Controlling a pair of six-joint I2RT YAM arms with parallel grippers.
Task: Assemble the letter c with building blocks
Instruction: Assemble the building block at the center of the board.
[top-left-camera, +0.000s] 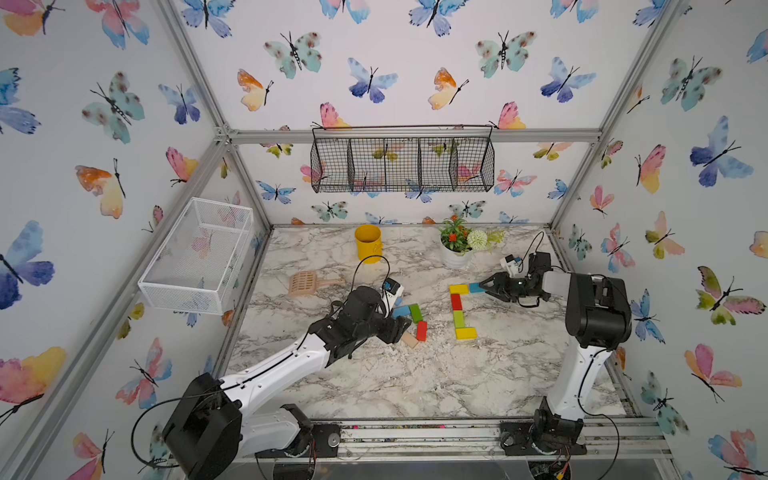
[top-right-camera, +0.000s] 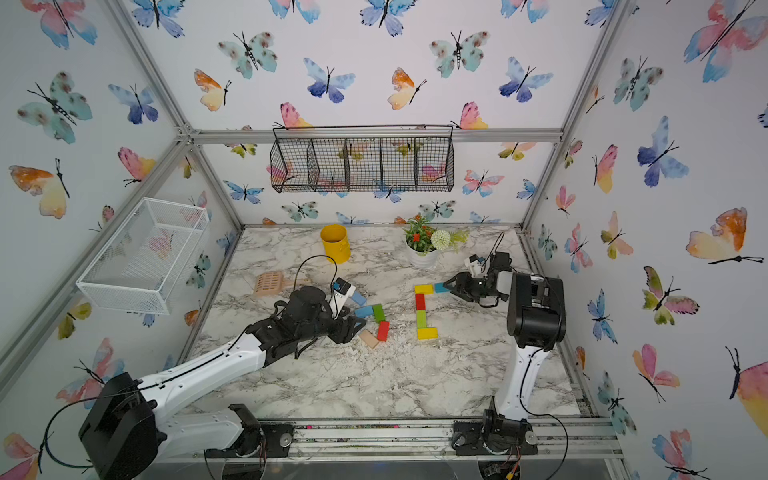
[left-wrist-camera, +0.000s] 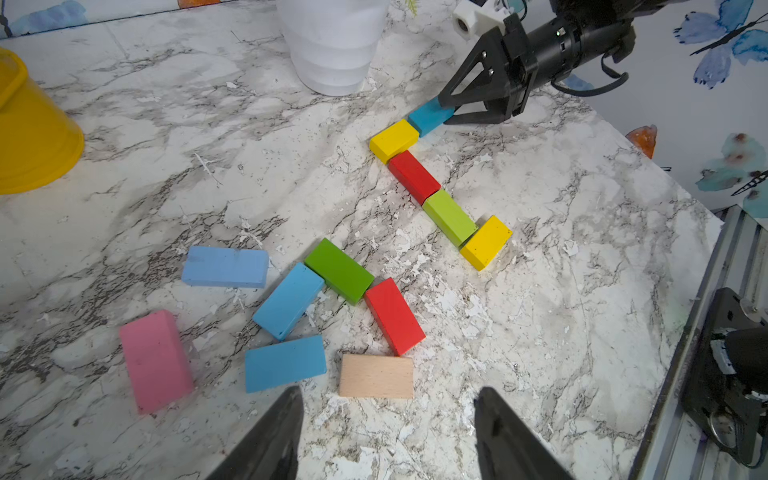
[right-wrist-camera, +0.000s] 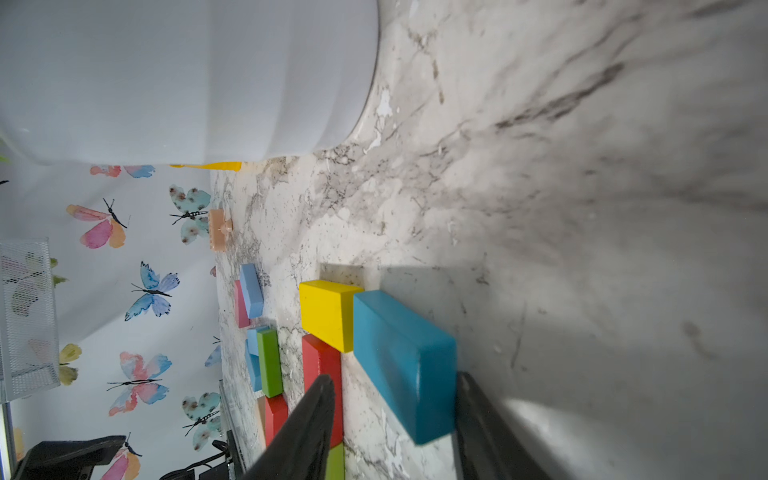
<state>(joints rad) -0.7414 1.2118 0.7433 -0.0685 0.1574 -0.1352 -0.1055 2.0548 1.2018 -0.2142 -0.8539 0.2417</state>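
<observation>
Building blocks (top-left-camera: 466, 333): in both top views five lie flat on the marble table (top-left-camera: 374, 382) as a partial C. The red block (top-left-camera: 456, 301) and green block (top-left-camera: 459, 319) sit end to end, long axes running away from my base. A yellow block (top-left-camera: 458, 289) lies crosswise at each end. A teal block (top-left-camera: 475, 287) butts the far yellow, its long axis pointing toward my right side. My right gripper (top-left-camera: 482, 286) straddles it. The spare blocks lie in a loose cluster by my left gripper (top-left-camera: 406, 326). At the back a white pot (top-left-camera: 455, 258) holds a plant (top-left-camera: 455, 235) with orange and white flowers, and a yellow cup (top-left-camera: 368, 245) stands upright nearby. Left wrist view: my left fingers (left-wrist-camera: 282, 432) stand wide apart, holding nothing, with the tan block (left-wrist-camera: 376, 376) flat and crosswise just ahead. Right wrist view: the teal block rests on the table between my right fingers (right-wrist-camera: 311, 424). One looks against its side, a gap shows at the other: parted, not clamped.
</observation>
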